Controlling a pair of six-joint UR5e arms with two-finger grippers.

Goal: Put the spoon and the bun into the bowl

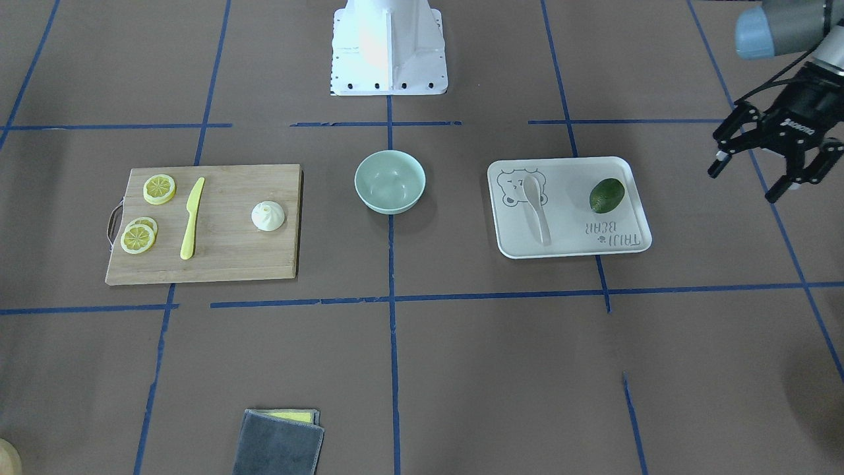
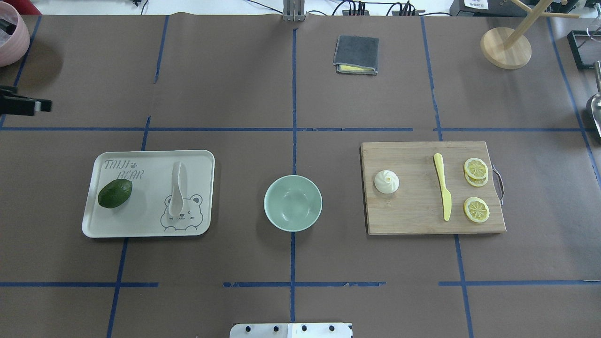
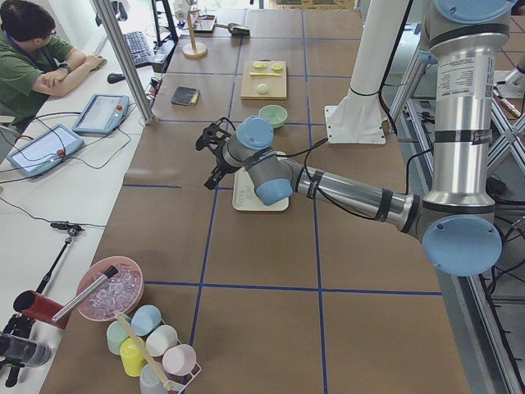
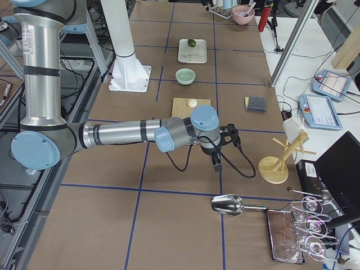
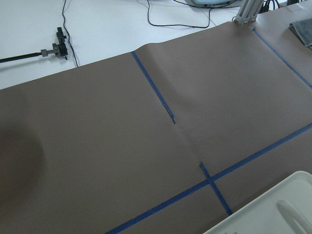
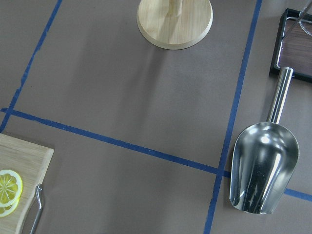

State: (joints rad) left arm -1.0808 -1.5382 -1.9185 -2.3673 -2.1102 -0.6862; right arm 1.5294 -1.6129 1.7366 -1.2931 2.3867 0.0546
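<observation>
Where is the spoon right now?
In the overhead view the spoon lies on the bear tray, left of the bowl, with the avocado on its left.

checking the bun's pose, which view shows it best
Overhead exterior: the bun sits unobstructed on the cutting board, swirl top up. Front-facing shows it nearly as well; side views, just a tiny dot; wrist views miss it.
</observation>
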